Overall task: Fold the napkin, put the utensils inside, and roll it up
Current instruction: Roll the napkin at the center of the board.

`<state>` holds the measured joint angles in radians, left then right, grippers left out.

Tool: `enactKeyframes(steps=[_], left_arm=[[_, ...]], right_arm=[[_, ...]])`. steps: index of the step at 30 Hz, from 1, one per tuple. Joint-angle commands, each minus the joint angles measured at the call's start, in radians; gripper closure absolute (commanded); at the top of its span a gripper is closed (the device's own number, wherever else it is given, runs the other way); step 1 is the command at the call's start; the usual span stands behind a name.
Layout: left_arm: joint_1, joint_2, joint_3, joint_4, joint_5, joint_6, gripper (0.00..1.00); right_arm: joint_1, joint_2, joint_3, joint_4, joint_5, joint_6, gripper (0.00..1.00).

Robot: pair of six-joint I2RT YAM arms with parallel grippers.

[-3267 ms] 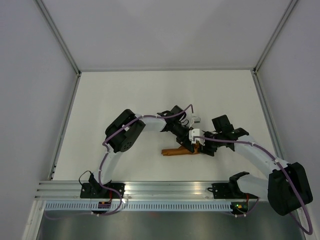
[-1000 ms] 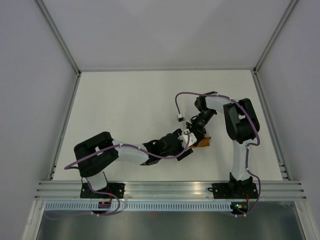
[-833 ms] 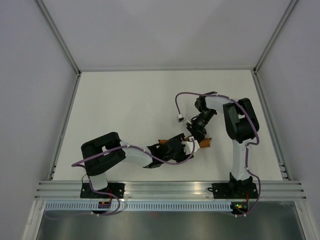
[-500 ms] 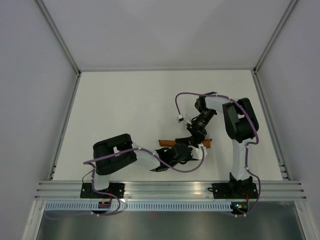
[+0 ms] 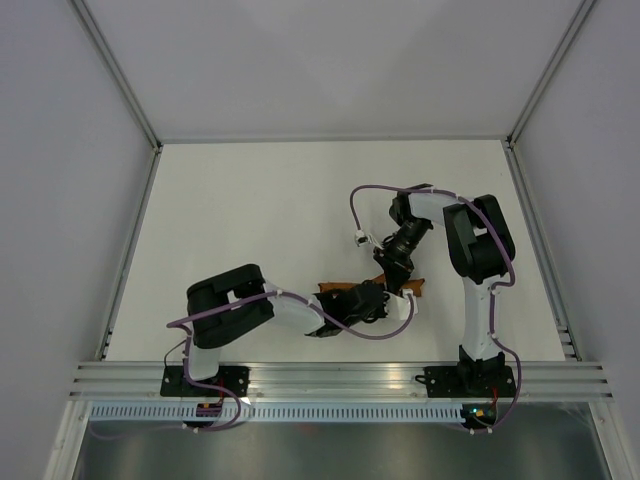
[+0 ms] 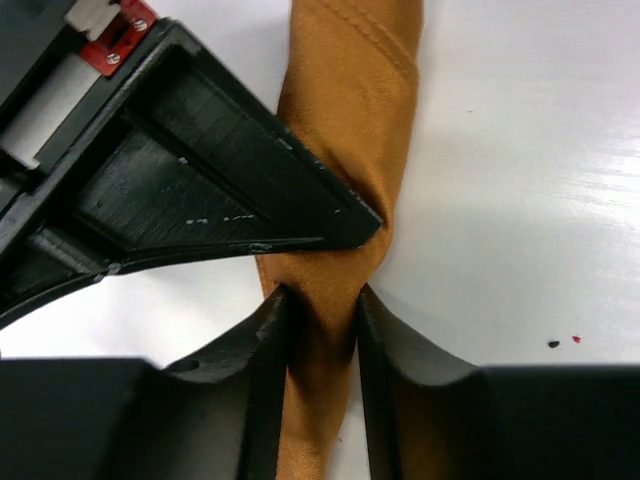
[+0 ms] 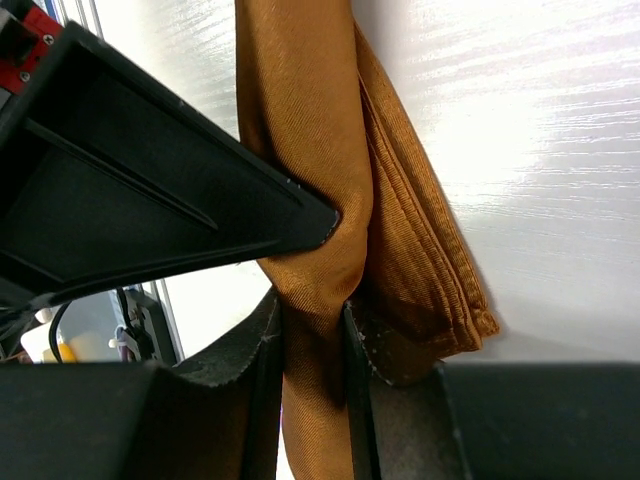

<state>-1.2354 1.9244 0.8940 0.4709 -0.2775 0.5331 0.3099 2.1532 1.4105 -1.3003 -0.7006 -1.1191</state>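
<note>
The napkin [image 5: 336, 290] lies rolled into a narrow rust-orange bundle at the table's middle right. Both grippers meet on it. My left gripper [image 5: 383, 298] reaches in from the left, and in the left wrist view its jaws [image 6: 320, 305] press on both sides of the roll [image 6: 350, 120]. My right gripper [image 5: 396, 280] comes down from the far side. In the right wrist view its gripper [image 7: 312, 318] pinches a twisted strand of cloth [image 7: 300, 120] beside the layered folded end [image 7: 420, 290]. The utensils are hidden from every view.
Each wrist view shows the other gripper's black body close by, at upper left [image 6: 200, 190] [image 7: 150, 190]. The white table [image 5: 250, 200] is edged by a metal rail [image 5: 340, 378] at the front and grey walls on the other sides.
My left gripper has turned beside the right gripper and has its jaws on the cloth. The right gripper has closed on the cloth.
</note>
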Motion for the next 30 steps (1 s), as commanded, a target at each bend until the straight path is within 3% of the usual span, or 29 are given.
enactKeyframes(steps=[1,3,6,9,12,16,22,26,30], left_arm=[[0.008,0.039,0.029,-0.147,0.138,-0.011,0.69],[0.014,0.044,0.045,-0.167,0.155,-0.033,0.84],[0.022,0.051,0.066,-0.21,0.193,-0.064,0.97],[0.036,0.061,0.095,-0.27,0.254,-0.106,0.98],[0.059,0.067,0.12,-0.322,0.322,-0.166,0.98],[0.102,0.074,0.126,-0.35,0.38,-0.243,0.98],[0.174,0.11,0.178,-0.428,0.419,-0.412,0.98],[0.195,0.151,0.229,-0.465,0.399,-0.518,0.98],[0.198,0.231,0.299,-0.586,0.342,-0.656,0.98]], right_arm=[[-0.005,0.051,0.002,0.128,0.102,-0.051,0.86],[-0.006,0.051,0.005,0.127,0.092,-0.045,0.83],[-0.018,0.05,0.022,0.121,0.076,-0.038,0.75],[-0.038,0.042,0.048,0.098,0.037,-0.03,0.58],[-0.067,0.028,0.102,0.067,0.01,-0.01,0.51],[-0.123,0.005,0.2,0.03,-0.04,0.036,0.48],[-0.222,-0.079,0.248,0.119,-0.056,0.2,0.47],[-0.288,-0.159,0.226,0.199,-0.053,0.324,0.47],[-0.388,-0.223,0.214,0.173,-0.089,0.32,0.47]])
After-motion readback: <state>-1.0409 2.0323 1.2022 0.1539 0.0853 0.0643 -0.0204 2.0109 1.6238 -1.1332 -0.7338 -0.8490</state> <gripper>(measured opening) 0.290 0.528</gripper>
